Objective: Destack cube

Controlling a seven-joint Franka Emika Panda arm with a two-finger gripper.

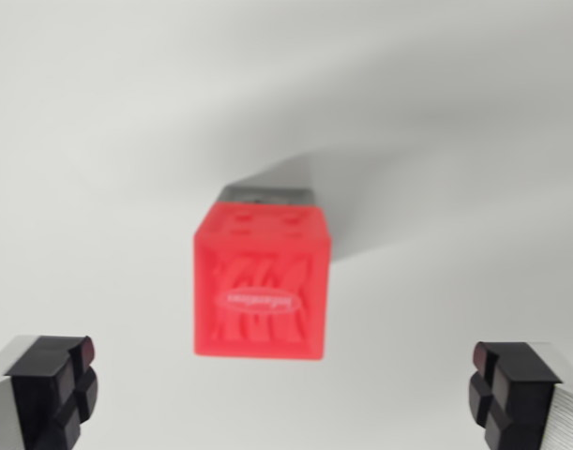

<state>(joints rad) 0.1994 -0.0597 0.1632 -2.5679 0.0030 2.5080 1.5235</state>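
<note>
Two black fingertips (pixel 52 389) frame the bottom corners of the wrist view, one at its left and one at its right, each backed by a grey metal finger; the jaws (pixel 284 394) stand spread wide and released, gripping nothing. Between and beyond them one red cube (pixel 261 284) sits on the white desk (pixel 98 141), well apart from both fingertips, its near face bearing a raised pattern and an oval label. One grey cube (pixel 267 195) shows as a strip past its far edge, mostly hidden.
</note>
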